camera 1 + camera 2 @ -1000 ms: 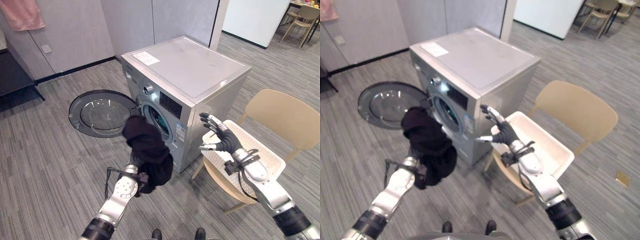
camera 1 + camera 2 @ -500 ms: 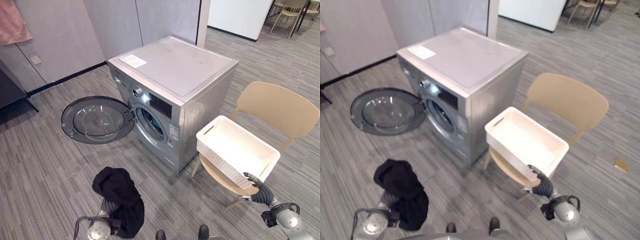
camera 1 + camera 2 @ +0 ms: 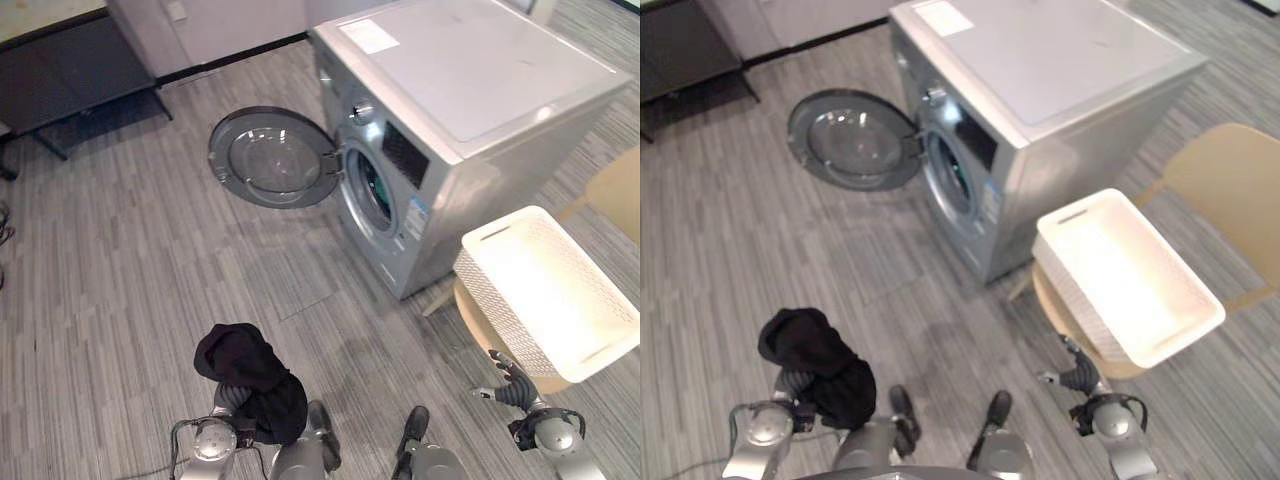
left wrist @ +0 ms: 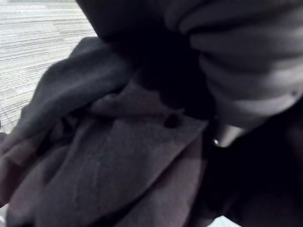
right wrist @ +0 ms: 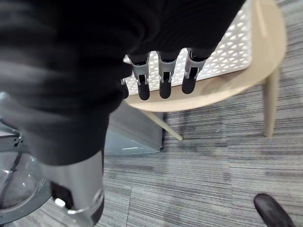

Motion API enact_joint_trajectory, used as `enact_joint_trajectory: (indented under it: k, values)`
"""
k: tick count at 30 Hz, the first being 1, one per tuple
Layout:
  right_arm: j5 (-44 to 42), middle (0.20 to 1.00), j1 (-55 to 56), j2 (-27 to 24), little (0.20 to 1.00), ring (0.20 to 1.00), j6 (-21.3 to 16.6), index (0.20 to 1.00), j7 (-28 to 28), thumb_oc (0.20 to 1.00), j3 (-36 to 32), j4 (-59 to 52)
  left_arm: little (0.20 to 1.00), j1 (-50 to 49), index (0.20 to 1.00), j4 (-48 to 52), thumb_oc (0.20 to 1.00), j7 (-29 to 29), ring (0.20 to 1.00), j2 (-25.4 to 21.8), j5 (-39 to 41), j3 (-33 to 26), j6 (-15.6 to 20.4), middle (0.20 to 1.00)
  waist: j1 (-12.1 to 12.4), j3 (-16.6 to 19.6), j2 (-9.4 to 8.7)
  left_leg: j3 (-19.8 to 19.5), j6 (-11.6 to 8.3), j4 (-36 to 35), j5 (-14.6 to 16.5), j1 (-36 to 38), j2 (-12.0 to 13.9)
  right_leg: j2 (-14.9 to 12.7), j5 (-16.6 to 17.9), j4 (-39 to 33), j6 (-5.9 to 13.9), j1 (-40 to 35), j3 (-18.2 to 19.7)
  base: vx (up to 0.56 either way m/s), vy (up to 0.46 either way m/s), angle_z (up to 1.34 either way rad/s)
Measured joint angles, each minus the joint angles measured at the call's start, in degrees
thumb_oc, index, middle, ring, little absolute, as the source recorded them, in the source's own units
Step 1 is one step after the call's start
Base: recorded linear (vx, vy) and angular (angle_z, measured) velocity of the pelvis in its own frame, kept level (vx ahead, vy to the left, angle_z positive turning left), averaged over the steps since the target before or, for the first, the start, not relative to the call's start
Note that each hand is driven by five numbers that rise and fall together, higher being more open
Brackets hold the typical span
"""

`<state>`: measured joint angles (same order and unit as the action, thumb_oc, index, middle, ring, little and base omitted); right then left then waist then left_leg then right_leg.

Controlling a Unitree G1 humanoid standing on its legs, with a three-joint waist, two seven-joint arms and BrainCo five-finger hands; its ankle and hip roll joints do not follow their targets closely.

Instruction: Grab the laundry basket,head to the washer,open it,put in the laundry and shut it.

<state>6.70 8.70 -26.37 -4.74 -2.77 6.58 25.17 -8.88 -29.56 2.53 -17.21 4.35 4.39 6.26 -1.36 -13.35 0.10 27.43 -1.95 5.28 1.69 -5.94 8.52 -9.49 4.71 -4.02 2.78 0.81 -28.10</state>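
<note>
The black garment (image 3: 250, 372) hangs bunched over my left hand (image 3: 229, 398), low by my body; in the left wrist view dark cloth (image 4: 109, 156) covers the fingers. The silver washer (image 3: 480, 70) stands at the upper right with its round door (image 3: 272, 160) swung wide open to the left and the drum opening (image 3: 372, 192) showing. The white laundry basket (image 3: 495, 305) rests on a beige chair (image 3: 1230, 170) beside the washer, with nothing showing inside. My right hand (image 3: 510, 385) hangs low just in front of the chair seat, fingers (image 5: 161, 80) straight, holding nothing.
A dark low table (image 3: 80, 70) stands at the upper left by the wall. Grey plank floor (image 3: 150, 260) stretches between me and the washer door. The chair's legs (image 5: 270, 109) stand close to my right hand.
Both arms have dropped from in front of the washer to low by my body, the garment going down with the left one. The whole picture has shifted, so the camera moved.
</note>
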Motion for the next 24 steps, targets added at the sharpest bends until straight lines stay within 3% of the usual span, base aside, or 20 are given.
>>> enact_joint_trajectory:
  k: [1, 4, 5, 7, 8, 9, 10, 12, 14, 16, 19, 21, 22, 24]
  values:
    - [0.08, 1.0, -2.12, 0.84, 1.0, 1.0, 0.46, 1.0, -0.36, 1.0, 0.68, 0.59, 0.2, 0.53, 0.2, -0.4, 0.2, 0.01, 0.2, 0.04, 0.0, 0.21, -0.18, 0.2, 0.2, -0.02, -0.26, -1.13, 0.66, -2.55, -2.66, 1.01, -0.98, -0.9, -0.16, 1.07, 1.46, 0.02, -0.4, 0.24, 0.371, 0.48]
    - [0.14, 1.0, -2.97, 2.35, 1.0, 1.0, 0.87, 1.0, -0.35, 1.0, 1.42, 0.53, 0.2, 2.38, 0.2, -0.27, 0.2, -0.01, 0.2, -0.72, 0.01, 0.62, -0.2, 0.2, 0.39, 0.27, -2.36, -3.53, 3.08, -2.14, -1.9, 1.11, -5.54, -4.99, -0.1, 4.27, 2.82, 0.13, 0.85, 0.14, 0.212, 0.53]
    - [0.14, 1.0, -2.95, 2.56, 1.0, 1.0, 0.92, 1.0, -0.36, 1.0, 1.97, 0.53, 0.2, 2.71, 0.2, -0.24, 0.2, -0.02, 0.2, -1.06, 0.0, 0.7, -0.21, 0.2, 0.24, 0.31, -2.48, -3.88, 3.2, -1.95, -2.03, 1.16, -5.52, -5.92, -0.97, 6.11, 3.25, 0.92, 0.98, 0.14, 0.155, 0.5]
    - [0.14, 1.0, -4.14, 3.04, 1.0, 1.0, 0.85, 1.0, -0.19, 1.0, 3.3, 0.64, 0.2, 4.34, 0.2, -0.12, 0.2, 0.07, 0.2, -2.68, -0.02, 1.05, -0.19, 0.2, 0.14, 0.07, -2.68, -6.78, 4.74, -1.55, -1.2, 1.09, -7.11, -7.38, -2.3, 12.86, 4.3, 2.59, 5.88, 0.22, 0.196, 0.56]
    - [0.14, 1.0, -4.24, 3.02, 1.0, 1.0, 0.91, 1.0, -0.16, 1.0, 3.72, 0.56, 0.2, 4.81, 0.2, -0.28, 0.2, 0.04, 0.2, -3.07, -0.02, 1.53, -0.38, 0.2, -0.33, 0.09, -2.27, -8.0, 4.93, -1.75, -1.37, 1.12, -6.79, -7.76, -5.06, 17.31, 4.36, 4.47, 8.92, 0.14, 0.112, 0.67]
    - [0.14, 1.0, -4.35, 3.1, 1.0, 1.0, 0.79, 1.0, 0.01, 1.0, 4.94, 0.22, 0.2, 6.07, 0.2, -0.2, 0.2, 0.11, 0.2, -3.67, -0.02, 1.87, -0.03, 0.2, -0.18, 0.11, -2.73, -10.34, 6.48, -3.7, -1.16, 1.99, -7.15, -4.44, -9.05, 21.77, 4.28, 8.42, 16.83, 0.14, 0.068, 0.75]
    - [0.14, 1.0, -4.32, 3.07, 1.0, 1.0, 0.68, 1.0, 0.05, 1.0, 5.12, -0.11, 0.2, 6.61, 0.2, -0.72, 0.2, 0.3, 0.2, -3.86, -0.02, 1.8, -0.07, 0.2, -0.29, 0.12, -2.8, -10.77, 6.25, -4.84, -2.2, 2.49, -7.2, -2.41, -9.87, 21.69, 3.69, 10.01, 18.73, 0.18, 0.028, 0.6]
    - [0.12, 1.0, -4.77, 3.13, 1.0, 1.0, 0.75, 1.0, 0.09, 1.0, 5.17, 0.15, 0.2, 6.24, 0.2, -0.7, 0.2, 0.26, 0.2, -4.06, -0.02, 1.91, -0.06, 0.2, -0.07, 0.1, -3.85, -10.81, 6.57, -5.72, -2.29, 3.48, -7.85, -0.03, -9.36, 20.01, 3.31, 13.32, 17.8, 0.21, 0.025, 0.3]
    - [0.02, 1.0, -5.81, 3.17, 1.0, 1.0, 0.73, 1.0, 0.06, 1.0, 5.22, 0.58, 0.2, 6.0, 0.2, -1.11, 0.2, 0.52, 0.2, -3.51, -0.02, 2.26, -0.2, 0.2, -1.24, -0.45, -3.43, -14.17, 6.84, -5.66, -1.37, 3.16, -7.79, 2.7, -8.51, 17.31, 3.67, 15.49, 18.11, 0.22, -0.006, 0.57]
    - [-0.12, 1.0, -5.19, 3.23, 1.0, 1.0, 0.91, 1.0, 0.19, 1.0, 5.24, 0.62, 0.2, 5.85, 0.2, -1.47, 0.2, 0.3, 0.2, -2.83, -0.03, 3.01, -0.15, 0.2, -1.68, -1.16, -3.67, -15.94, 6.76, -6.41, -1.3, 4.4, -7.51, 3.83, -5.86, 14.94, 3.61, 17.2, 17.88, 0.34, -0.023, 0.67]
    - [-0.18, 1.0, -5.21, 3.31, 1.0, 1.0, 0.95, 1.0, 0.26, 1.0, 5.2, 0.66, 0.2, 4.51, 0.2, -1.96, 0.2, 0.02, 0.2, -2.78, -0.07, 3.28, -0.5, 0.2, -1.71, -1.48, -3.89, -18.58, 4.57, -6.4, -0.01, 5.67, -6.84, 3.57, -2.0, 9.93, 3.81, 16.4, 14.61, 0.23, -0.042, 0.36]
    - [-0.34, 1.0, -4.94, 2.93, 1.0, 1.0, 0.96, 1.0, 0.32, 1.0, 5.07, 0.76, 0.2, 3.8, 0.2, -1.86, 0.2, -0.09, 0.2, -2.69, -0.12, 3.73, -0.64, 0.2, -1.53, -1.83, -2.79, -18.89, 2.27, -6.3, 0.27, 7.12, -5.06, 5.48, -0.08, 7.07, 2.66, 12.51, 11.12, 0.2, -0.095, 0.29]
    - [-0.53, 1.0, -5.12, 2.84, 1.0, 1.0, 0.94, 1.0, 0.38, 1.0, 5.08, 0.75, 0.2, 3.11, 0.2, -1.8, 0.2, -0.12, 0.2, -2.64, -0.19, 3.7, -0.63, 0.2, -1.56, -1.97, -2.49, -18.79, 2.06, -6.32, -0.07, 8.11, -4.28, 6.08, 0.16, 7.58, 0.8, 11.52, 9.86, 0.4, -0.173, 0.32]
    - [-0.55, 1.0, -4.01, 2.66, 1.0, 1.0, 0.84, 1.0, 0.49, 1.0, 4.79, 0.78, 0.2, 2.93, 0.2, -1.34, 0.2, -0.29, 0.2, -2.05, -0.37, 3.86, -0.63, 0.2, -2.18, -1.95, -1.68, -19.73, 1.49, -5.38, -0.08, 9.24, -2.13, 7.71, -2.84, 7.96, -2.94, 8.38, 8.88, 0.36, -0.197, 0.71]
